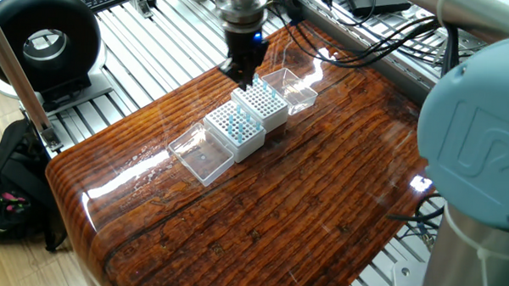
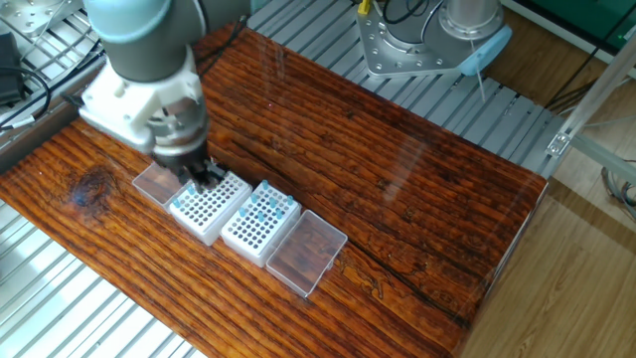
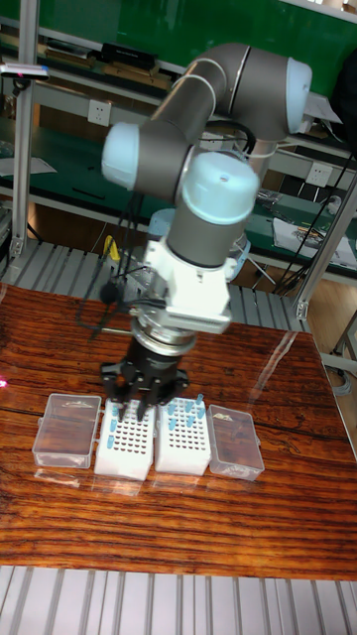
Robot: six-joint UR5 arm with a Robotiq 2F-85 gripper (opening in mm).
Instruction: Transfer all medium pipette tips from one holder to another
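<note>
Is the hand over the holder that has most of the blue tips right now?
No, the hand hangs over the far corner of the nearly empty holder, while the blue tips stand in the other holder beside it.

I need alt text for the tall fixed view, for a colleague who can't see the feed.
The arm's tool hangs just above the left of two white tip holders on a glossy wooden table. The right holder carries several light-blue pipette tips. A clear plastic lid lies flat at each end of the row.

arm bent over, hand (image 3: 142, 401) pointing down
</note>
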